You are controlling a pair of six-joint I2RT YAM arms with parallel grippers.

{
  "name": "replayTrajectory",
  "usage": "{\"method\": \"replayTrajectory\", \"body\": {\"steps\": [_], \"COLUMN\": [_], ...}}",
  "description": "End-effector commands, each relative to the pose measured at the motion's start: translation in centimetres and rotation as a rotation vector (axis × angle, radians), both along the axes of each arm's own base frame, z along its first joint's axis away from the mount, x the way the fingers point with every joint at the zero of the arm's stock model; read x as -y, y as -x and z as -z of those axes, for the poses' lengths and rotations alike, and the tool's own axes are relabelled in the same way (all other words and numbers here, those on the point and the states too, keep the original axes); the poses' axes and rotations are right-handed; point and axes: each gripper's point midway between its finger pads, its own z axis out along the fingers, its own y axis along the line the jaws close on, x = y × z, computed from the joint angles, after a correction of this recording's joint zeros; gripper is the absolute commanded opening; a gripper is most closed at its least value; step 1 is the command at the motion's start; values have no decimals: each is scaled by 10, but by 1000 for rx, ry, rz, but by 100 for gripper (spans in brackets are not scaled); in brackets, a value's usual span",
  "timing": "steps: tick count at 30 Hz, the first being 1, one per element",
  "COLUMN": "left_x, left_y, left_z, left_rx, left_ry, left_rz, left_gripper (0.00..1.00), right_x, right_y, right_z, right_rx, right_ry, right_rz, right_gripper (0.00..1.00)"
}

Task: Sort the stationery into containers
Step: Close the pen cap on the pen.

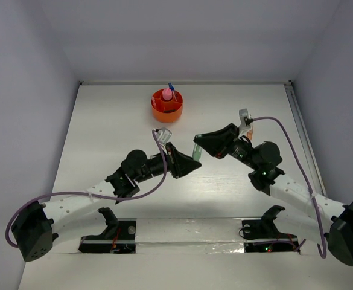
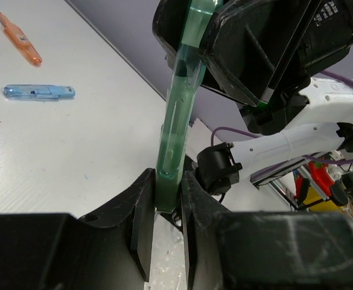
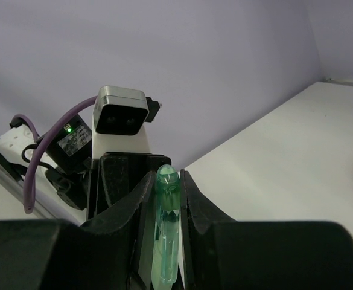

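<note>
Sorting looks partly done. At the far side of the white table [image 1: 104, 127], the orange tub [image 1: 158, 112] already holds a pink piece [image 1: 166, 95] and a blue-tipped item [image 1: 171, 87] standing in it. Over mid-table the left gripper [image 2: 167, 199] and right gripper [image 3: 167, 181] meet tip to tip, both clamped on one green piece [image 2: 177, 115] held in the air, one at each end, apparently a hand-over. An orange piece [image 2: 20, 39] and a blue piece [image 2: 39, 92] lie loose on the table near each other, not yet sorted.
</note>
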Motion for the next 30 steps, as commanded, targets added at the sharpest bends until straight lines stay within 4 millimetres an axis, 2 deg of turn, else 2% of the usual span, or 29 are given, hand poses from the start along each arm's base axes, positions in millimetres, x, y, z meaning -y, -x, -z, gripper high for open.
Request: {"method": "replayTrajectory", "body": {"steps": [1,6,9,12,13,17,21,22,23,25,27,30], "left_x": [-36,-48,-45,-49,-48,-45,-51,-54,-55,-59,-62,-67], "left_y": [-16,-8,-3,-7,-7,-12,-9,-6,-6,-9,-8,-7], "left_z": [-135,-157,-159,-160,-161,-158,-171,-176,-179,-184,-192,-205], "left_rx": [208,278,286,262,264,219,206,213,217,222,238,276], "left_ry": [411,458,456,464,463,427,470,483,492,505,520,534], "left_rz": [-171,-180,-149,-177,-174,-185,-185,-182,-186,-215,-220,-227], "left_gripper": [0,0,0,0,0,0,0,0,0,0,0,1], "right_x": [-17,-16,-19,-22,-22,-16,-11,-11,-13,-15,-10,-11], "right_y": [34,46,47,47,44,35,31,37,50,53,42,58], "right_z": [77,81,71,78,83,72,88,98,100,102,116,123], "right_rx": [-106,-116,-107,-129,-132,-51,-24,-44,-39,-43,-98,-108], "right_ry": [197,196,215,213,229,288,395,398,387,368,380,379], "right_rz": [-183,-240,-257,-284,-267,-188,-133,-161,-235,-242,-161,-247], "right_gripper": [2,2,2,2,1,0,0,0,0,0,0,0]}}
